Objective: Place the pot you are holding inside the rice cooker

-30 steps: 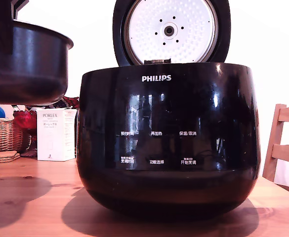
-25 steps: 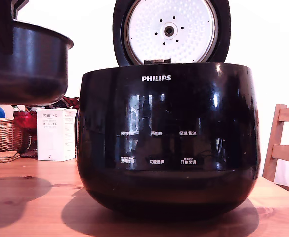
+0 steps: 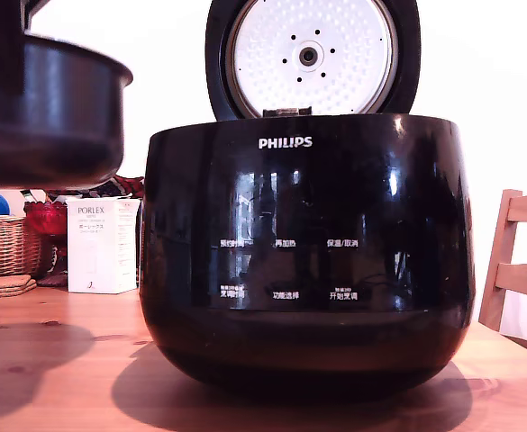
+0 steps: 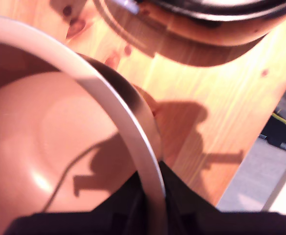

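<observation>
Wrist view shows the gripper clamped on the pot: its dark fingers straddle the thin pale rim, one inside the wall and one outside, and the pot's smooth inner bowl fills most of the picture. Below it lies the wooden table, with the pot's shadow and the arm's shadow thrown across the boards.

From the exterior view the pot hangs in the air at that view's left, clear of the table and well above it, its rim tilted slightly and its base higher than the small things behind it near the table's far edge. Compared with half a second ago it has risen a touch and slid slightly further toward the exterior view's left; the rim's near tip sits a little higher and the base shows less. The change is small, so I judge the lift is nearly finished rather than the carry begun.

The rice cooker stands in the middle of the table, lid swung fully upright, dimpled inner plate facing the camera. Its opening is hidden behind its own front wall. Pot and cooker are apart, with a clear gap between them. The pot's base looks clearly below the cooker's top edge, so it likely needs more height before crossing over.
</observation>
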Available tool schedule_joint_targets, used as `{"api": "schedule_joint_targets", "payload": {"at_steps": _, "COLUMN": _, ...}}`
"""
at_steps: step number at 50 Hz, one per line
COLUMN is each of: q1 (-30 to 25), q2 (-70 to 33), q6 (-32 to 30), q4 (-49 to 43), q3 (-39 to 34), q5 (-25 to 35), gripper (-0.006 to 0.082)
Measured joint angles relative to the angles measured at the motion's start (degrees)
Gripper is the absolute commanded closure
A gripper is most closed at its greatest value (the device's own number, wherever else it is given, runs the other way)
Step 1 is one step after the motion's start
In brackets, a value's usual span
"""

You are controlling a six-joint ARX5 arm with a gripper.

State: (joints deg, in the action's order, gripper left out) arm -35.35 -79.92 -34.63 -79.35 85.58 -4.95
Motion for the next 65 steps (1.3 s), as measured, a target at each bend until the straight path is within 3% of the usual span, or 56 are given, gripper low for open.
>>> {"api": "schedule_joint_targets", "payload": {"at_steps": 11, "q1": -5.3, "q2": 0.3, "q6": 0.0, "q4": 0.2, "q3": 3.0, "q5": 4.5, "gripper": 0.0791}}
{"api": "schedule_joint_targets", "payload": {"at_steps": 25, "q1": -10.4, "q2": 0.4, "q6": 0.0, "q4": 0.8, "q3": 3.9, "q5": 5.0, "gripper": 0.0791}}
{"api": "schedule_joint_targets", "payload": {"at_steps": 39, "q1": -13.9, "q2": 0.4, "q6": -0.2, "q4": 7.0, "q3": 3.9, "q5": 7.8, "gripper": 0.0791}}
{"api": "schedule_joint_targets", "payload": {"at_steps": 65, "q1": -15.5, "q2": -1.5, "q6": -3.9, "q4": 14.3, "q3": 3.9, "q5": 10.0, "gripper": 0.0791}}
